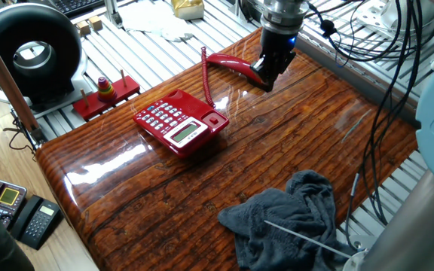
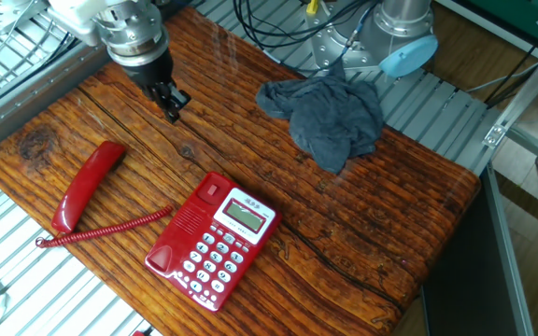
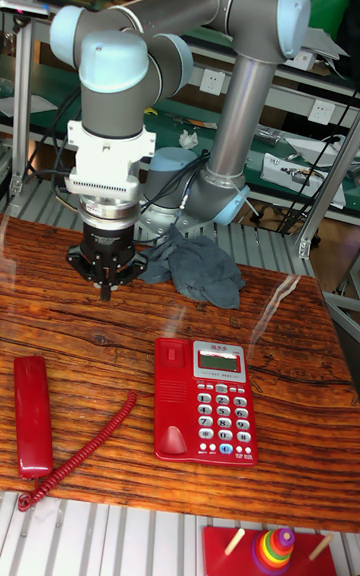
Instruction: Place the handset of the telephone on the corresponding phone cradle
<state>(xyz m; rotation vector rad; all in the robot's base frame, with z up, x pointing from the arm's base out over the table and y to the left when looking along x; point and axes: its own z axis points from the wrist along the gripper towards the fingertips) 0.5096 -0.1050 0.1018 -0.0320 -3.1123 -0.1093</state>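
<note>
The telephone (image 2: 211, 245) sits near the middle of the desk (image 2: 381, 215), its slanted keypad face up and its phone cradle (image 3: 172, 400) bare, a long red recess beside the keys. The handset (image 2: 87, 184) lies flat on the wood, apart from the telephone, off its cradle side and close to the desk's edge there. Its coiled cord (image 2: 106, 227) runs from the handset's outer end back to the telephone, skirting the desk's rim.

The gripper (image 2: 172, 105) hangs above bare wood on the arm's-base side of the handset and the telephone, touching neither. Its jaws point downward and look drawn close together, with nothing between them.

A crumpled grey cloth (image 2: 330, 117) lies on the desk well apart from the telephone, toward the arm's base. Between cloth and telephone the wood is open, and so is the stretch between the gripper and the handset. A red toy board (image 1: 105, 95) rests off the desk, past the telephone's keypad end.
</note>
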